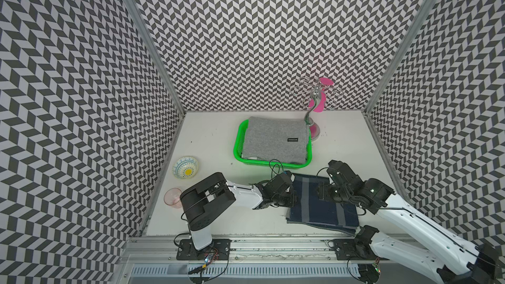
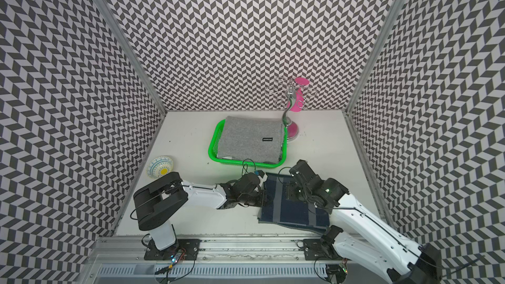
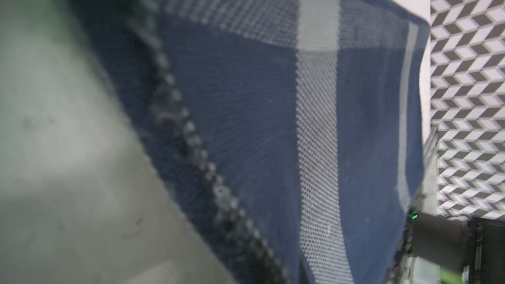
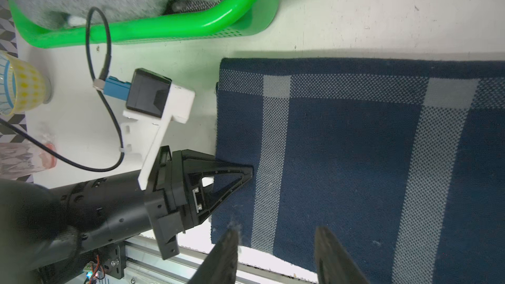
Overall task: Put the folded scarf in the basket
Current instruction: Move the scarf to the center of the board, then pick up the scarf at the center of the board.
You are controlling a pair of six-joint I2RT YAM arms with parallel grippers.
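Now: dark blue folded woven scarf with pale grey stripes (image 1: 319,214) lies flat on white surface (image 1: 207,137), just beside bright green plastic mesh basket (image 1: 251,162), on robot's side. Not in basket yet. Left claw (image 4: 250,172) pressed together, pinching scarf's side edge, likely ready to lift. Right claw (image 4: 277,230) spread, hangs over scarf, gripping nothing; probably to grab too, so fold stays neat. Grey fuzzy folded cloth (image 1: 276,137) fills basket, so scarf must go on top.
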